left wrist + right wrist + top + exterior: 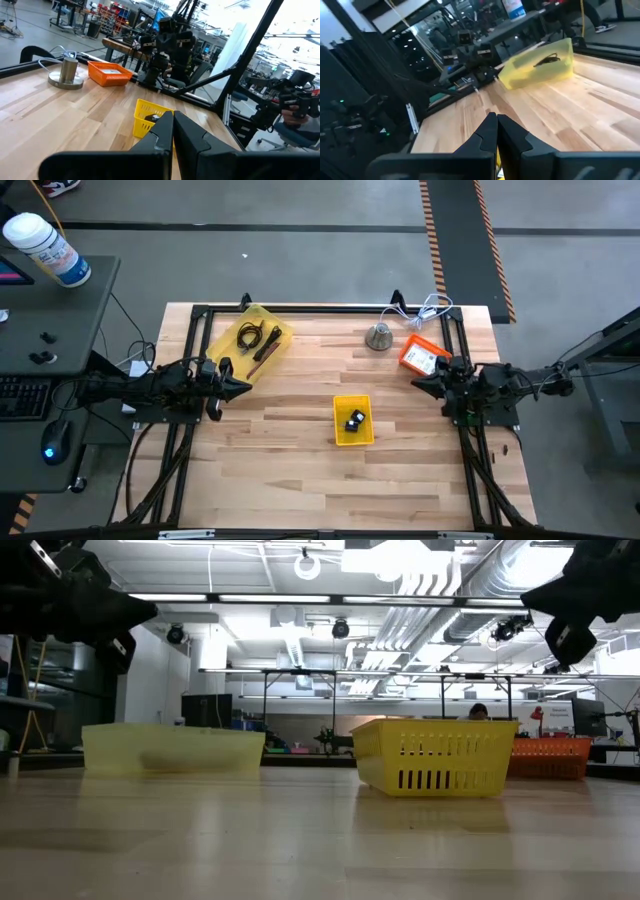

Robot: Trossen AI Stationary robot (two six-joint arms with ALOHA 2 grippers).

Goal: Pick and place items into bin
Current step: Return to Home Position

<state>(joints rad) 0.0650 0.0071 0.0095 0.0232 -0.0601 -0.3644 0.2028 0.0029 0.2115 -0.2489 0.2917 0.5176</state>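
High view: the left gripper [240, 383] sits at the left of the table [300, 480], just near of the light yellow bin [288, 332]. The right gripper [420, 383] is at the right, just beside the orange basket [408, 364].
Items, same view: the coiled black cable [247, 335] and the red-handled tool [266, 352] lie in the bin. The two black blocks [355, 420] are in the small yellow basket [340, 436] mid-table, and the white packets [428, 356] are in the orange basket.
Low view: both arms hang high in the upper corners, well clear of the wood. All three containers stand flat.
Left wrist view: the claw's fingers are pressed together, with nothing between them. The grey cone [66, 74] stands far off across the table.
Right wrist view: these fingers are pressed together too, and empty. The bin, with the cable in it, is far across the table.
Risk, right side: that claw is well above the orange basket's rim, so only a low sideways swing on the way home could clip its rim and shove it.
Risk, left side: it looks the same for the bin's near corner — a low pass could nudge it.
Risk, far right: a loose white cable [430, 308] trails by the frame, where I'd guess an elbow could snag it.
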